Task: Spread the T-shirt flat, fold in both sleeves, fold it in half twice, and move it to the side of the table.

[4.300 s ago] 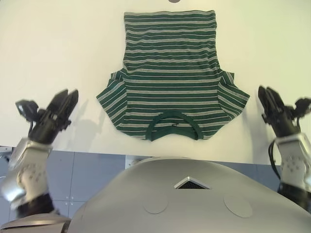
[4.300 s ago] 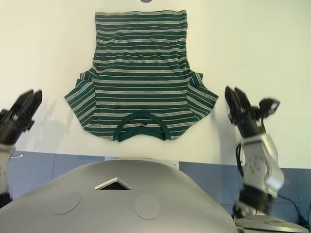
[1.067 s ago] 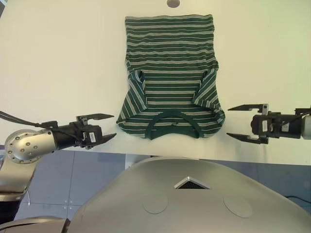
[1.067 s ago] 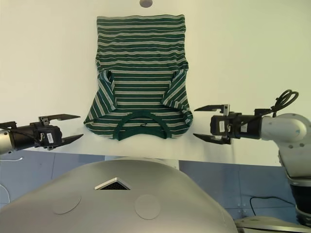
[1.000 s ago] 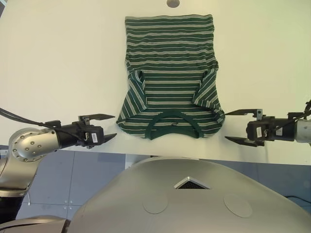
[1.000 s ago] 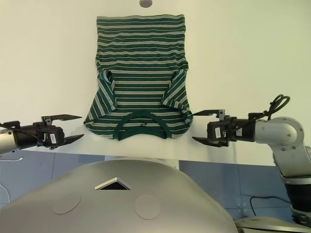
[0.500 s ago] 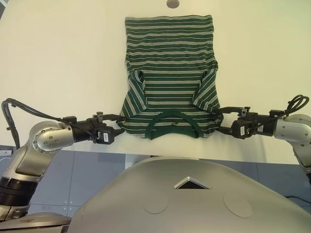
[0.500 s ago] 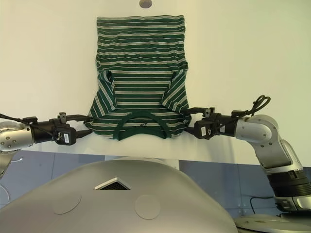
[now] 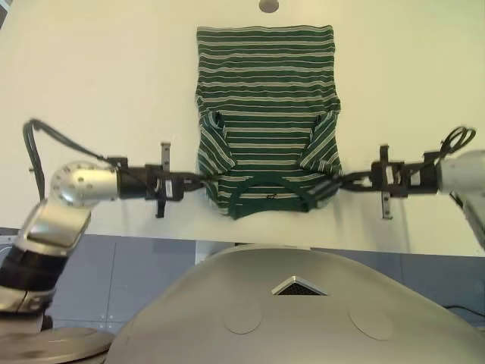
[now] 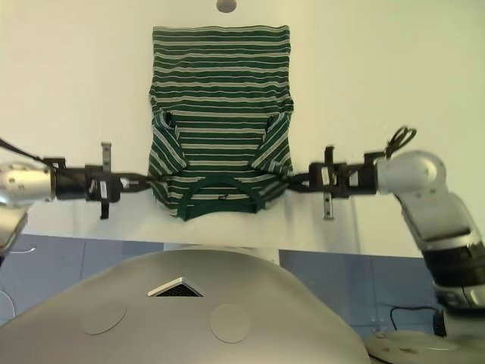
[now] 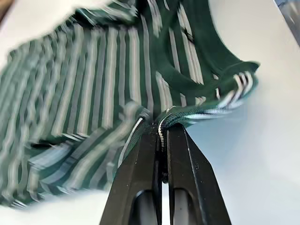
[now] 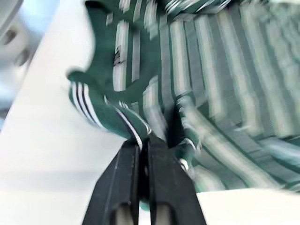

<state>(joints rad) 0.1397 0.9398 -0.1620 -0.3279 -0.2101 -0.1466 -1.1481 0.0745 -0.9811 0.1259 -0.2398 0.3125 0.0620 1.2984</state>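
We see a dark green T-shirt [image 9: 265,83] with thin white stripes lying on the pale desk [image 9: 98,91]. Its hem is at the far side and its collar [image 9: 269,191] is at the near edge, closest to us. Both sleeves are turned inward over the chest: the left sleeve [image 9: 214,144] and the right sleeve [image 9: 323,142] each lie as a slanted flap on the body of the shirt.

Our left gripper [image 9: 203,180] comes in level from the left and is closed tight on the near left shoulder corner. In the left wrist view the two black fingers [image 11: 140,178] are pressed together with a bunched edge of striped cloth between them. Our right gripper [image 9: 333,182] comes in from the right and pinches the near right shoulder corner in the same way. Its fingers [image 12: 124,187] are nearly touching around a fold of fabric. The near edge of the shirt looks drawn in and slightly rumpled between the two grips.

A small grey disc [image 9: 268,5] sits on the desk just beyond the hem.
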